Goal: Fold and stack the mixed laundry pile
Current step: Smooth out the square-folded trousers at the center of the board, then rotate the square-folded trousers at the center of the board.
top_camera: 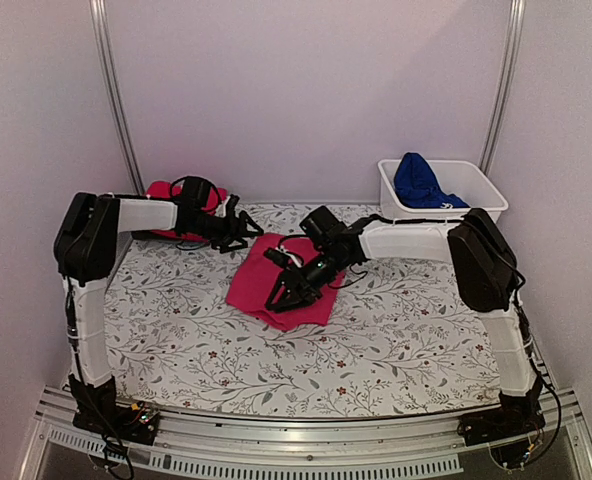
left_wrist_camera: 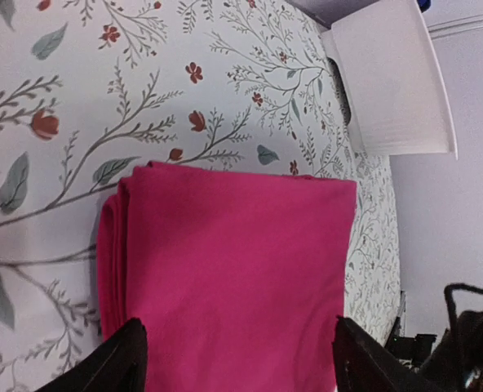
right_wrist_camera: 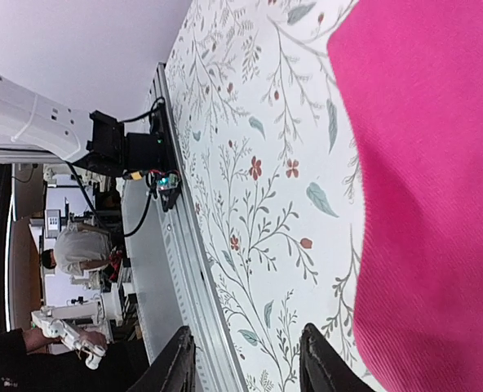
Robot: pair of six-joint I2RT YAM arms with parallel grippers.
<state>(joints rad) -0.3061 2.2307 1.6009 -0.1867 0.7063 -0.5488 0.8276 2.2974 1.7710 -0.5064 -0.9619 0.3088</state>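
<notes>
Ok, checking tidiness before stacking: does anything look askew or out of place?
The folded magenta garment lies skewed on the floral cloth; the blue garment sits crumpled in the white tub. Nothing looks damaged.

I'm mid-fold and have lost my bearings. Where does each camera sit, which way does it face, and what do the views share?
Top external: fixed above and behind the bases, looking down on the floral cloth; both arms, left tool and right tool show.
Left wrist: above the magenta garment, facing the white tub; its fingers at the bottom edge.
Right wrist: beside that garment, facing the near rail; own fingers at the bottom.
Shared: all three show the garment on that cloth.
</notes>
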